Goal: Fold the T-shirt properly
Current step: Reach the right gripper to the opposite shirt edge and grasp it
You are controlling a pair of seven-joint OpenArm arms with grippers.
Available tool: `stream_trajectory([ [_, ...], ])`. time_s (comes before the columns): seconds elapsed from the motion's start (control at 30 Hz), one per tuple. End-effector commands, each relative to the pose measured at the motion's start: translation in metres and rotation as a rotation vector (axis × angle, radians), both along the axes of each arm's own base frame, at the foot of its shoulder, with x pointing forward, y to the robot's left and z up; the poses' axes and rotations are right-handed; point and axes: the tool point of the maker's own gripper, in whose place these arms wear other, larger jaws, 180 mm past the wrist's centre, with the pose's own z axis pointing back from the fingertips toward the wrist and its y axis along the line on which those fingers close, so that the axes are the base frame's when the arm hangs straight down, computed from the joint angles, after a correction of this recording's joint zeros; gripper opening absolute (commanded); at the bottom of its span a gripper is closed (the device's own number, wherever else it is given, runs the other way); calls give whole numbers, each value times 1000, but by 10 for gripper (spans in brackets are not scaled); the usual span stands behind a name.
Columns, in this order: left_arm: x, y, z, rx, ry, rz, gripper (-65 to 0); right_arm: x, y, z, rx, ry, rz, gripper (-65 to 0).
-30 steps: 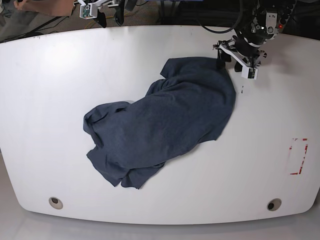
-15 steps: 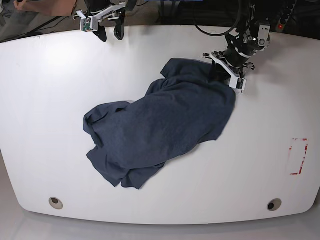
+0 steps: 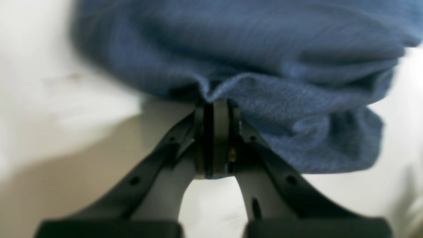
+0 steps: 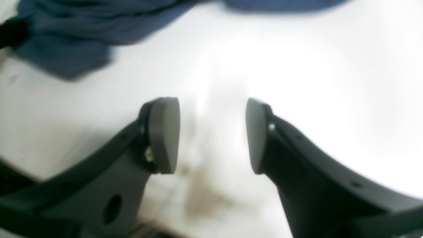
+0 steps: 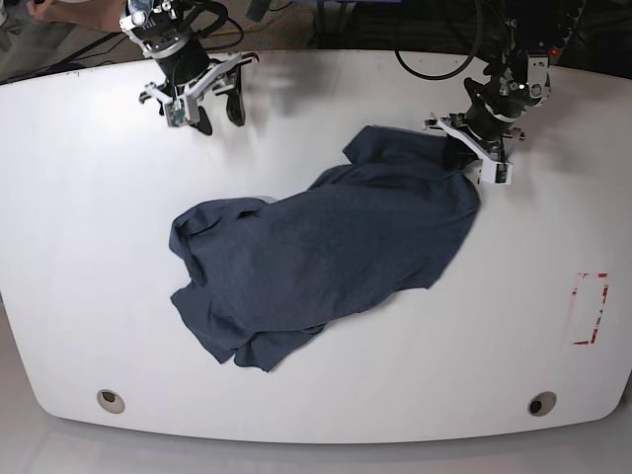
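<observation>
Base view, T-shirt (image 5: 326, 257) crumpled, long axis diagonal, left fingers (image 5: 464, 158) pinching its far corner, right fingers (image 5: 212, 114) apart, empty

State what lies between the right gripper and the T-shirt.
Only bare white table separates the open right gripper from the T-shirt; nothing stands there. The base view shows it.

Bright, even light; wrist views blurred (glare on white).
</observation>
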Motion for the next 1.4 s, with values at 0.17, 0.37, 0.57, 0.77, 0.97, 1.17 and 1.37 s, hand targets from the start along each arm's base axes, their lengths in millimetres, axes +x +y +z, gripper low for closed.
stream_trajectory([
  [0.17, -15, 70, 14, 126, 17, 136, -650, 60, 14, 30, -53, -74, 139, -344],
  [0.37, -28, 120, 25, 203, 17, 225, -650, 116, 16, 61, -142, -120, 202, -344],
  [0.57, -42, 142, 29, 230, 28, 278, -650, 167, 35, 80, -207, -130, 309, -344],
  [0.77, -48, 154, 31, 246, 33, 305, -650, 206, 66, 69, -196, -78, 415, -342],
  [0.97, -49, 154, 31, 246, 32, 308, -650, 235, 92, 49, -170, 22, 485, -341],
  [1.17, -46, 153, 35, 247, 21, 305, -650, 255, 121, 37, -91, 74, 520, -214],
  [1.37, -44, 150, 38, 248, 10, 296, -650, 259, 140, 20, -11, 127, 529, -166],
])
